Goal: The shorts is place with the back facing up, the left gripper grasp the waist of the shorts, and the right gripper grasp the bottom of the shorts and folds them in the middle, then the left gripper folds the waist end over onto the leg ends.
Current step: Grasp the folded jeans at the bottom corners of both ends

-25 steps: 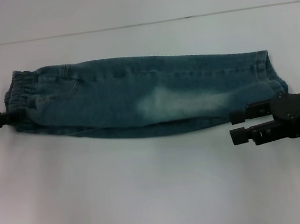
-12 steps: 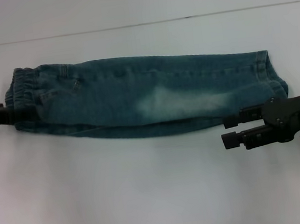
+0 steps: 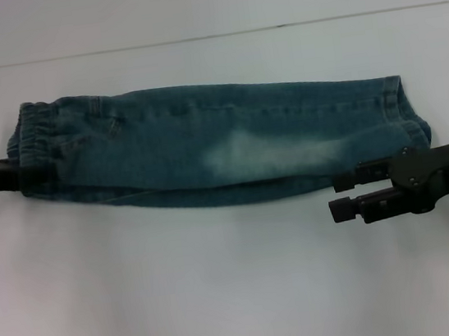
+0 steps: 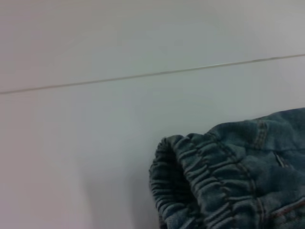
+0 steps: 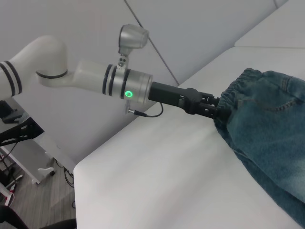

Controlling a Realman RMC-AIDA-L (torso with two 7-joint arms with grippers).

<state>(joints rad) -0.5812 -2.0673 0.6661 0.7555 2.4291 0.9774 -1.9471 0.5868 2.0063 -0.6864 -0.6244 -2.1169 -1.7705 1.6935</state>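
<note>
The blue denim shorts (image 3: 213, 144) lie folded lengthwise on the white table (image 3: 225, 300), waist at the left and leg ends at the right. The elastic waist (image 4: 205, 176) fills a corner of the left wrist view. My left gripper (image 3: 25, 176) reaches in from the left edge and is shut on the waistband; the right wrist view shows it (image 5: 213, 110) pinching the gathered cloth. My right gripper (image 3: 334, 195) hovers just in front of the leg ends (image 3: 399, 112), open, with nothing between its fingers.
A seam line (image 3: 207, 36) crosses the table behind the shorts. The left arm's white links (image 5: 71, 76) stretch past the table's edge, with floor and a stand base (image 5: 28, 167) below.
My left gripper has shifted slightly at the waistband. My right gripper has moved left and slightly toward the table's front, clear of the leg ends.
</note>
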